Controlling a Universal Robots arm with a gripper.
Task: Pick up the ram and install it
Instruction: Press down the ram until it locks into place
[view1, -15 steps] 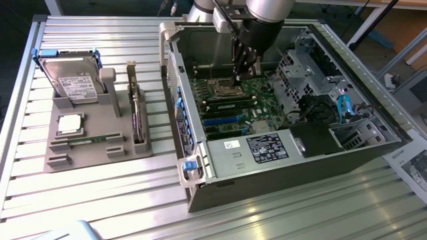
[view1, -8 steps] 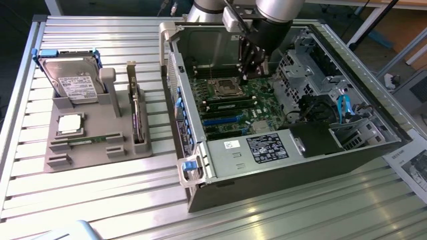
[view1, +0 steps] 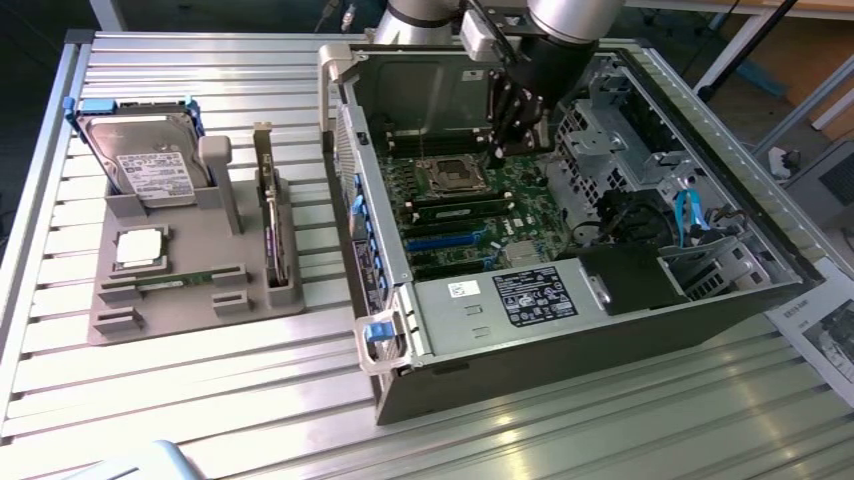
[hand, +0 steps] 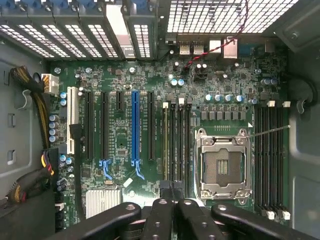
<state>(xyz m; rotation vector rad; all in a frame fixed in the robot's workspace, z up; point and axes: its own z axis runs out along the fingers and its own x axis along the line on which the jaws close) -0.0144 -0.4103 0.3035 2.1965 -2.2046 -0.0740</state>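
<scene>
The gripper (view1: 505, 150) hangs inside the open computer case (view1: 747, 290), just above the motherboard (hand: 150, 75), with its fingers (hand: 172, 220) squeezed shut. The ram (hand: 166, 145) looks like it already stands in a memory slot (hand: 176, 145) beside the empty processor socket (hand: 222, 167), just below the shut fingers, likely pushing it in.

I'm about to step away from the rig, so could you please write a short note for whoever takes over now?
Gripper: shut, nothing visibly held, inside the case above the slots beside the socket.
Ram: apparently standing in one of those slots. A similar green stick lies in the holder.
Done: ram seemingly placed.
Left: confirm it is fully seated; I cannot tell.
</scene>
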